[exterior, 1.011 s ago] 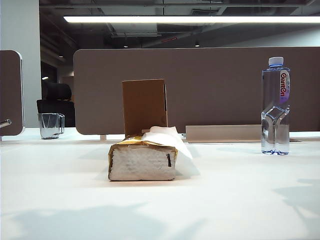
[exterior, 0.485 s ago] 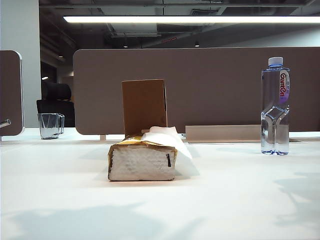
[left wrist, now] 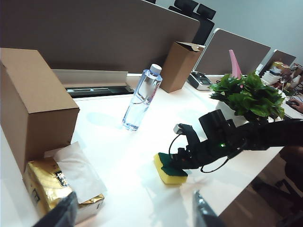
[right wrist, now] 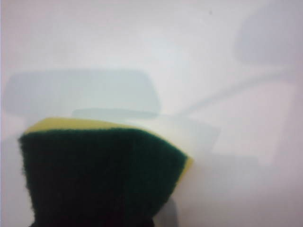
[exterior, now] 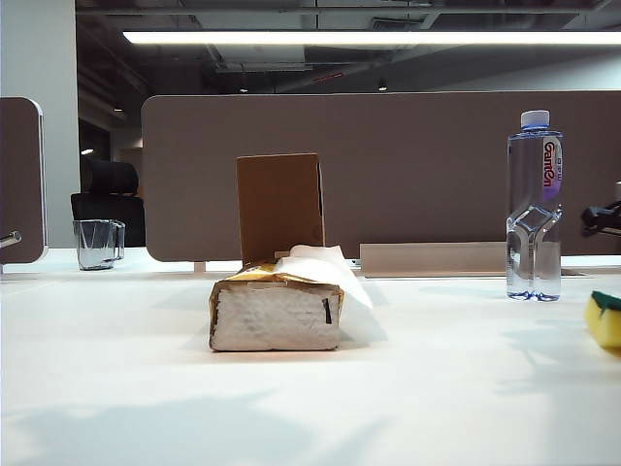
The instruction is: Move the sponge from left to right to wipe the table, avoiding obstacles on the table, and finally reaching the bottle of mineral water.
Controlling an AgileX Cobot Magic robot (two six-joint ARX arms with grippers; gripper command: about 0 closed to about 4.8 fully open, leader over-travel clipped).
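Right gripper [left wrist: 182, 160] pinching sponge [left wrist: 170, 169] on table [left wrist: 118, 156], bottle [left wrist: 141, 97] at sponge's 11 o'clock in left wrist view, nothing between; left gripper [left wrist: 135, 215] spread, idle above tissue pack [left wrist: 59, 187], farther off.

Red letters are running up the purple-white label of the bottle of mineral water [exterior: 535, 209], but they are too blurry to spell for sure. No other words can be read.
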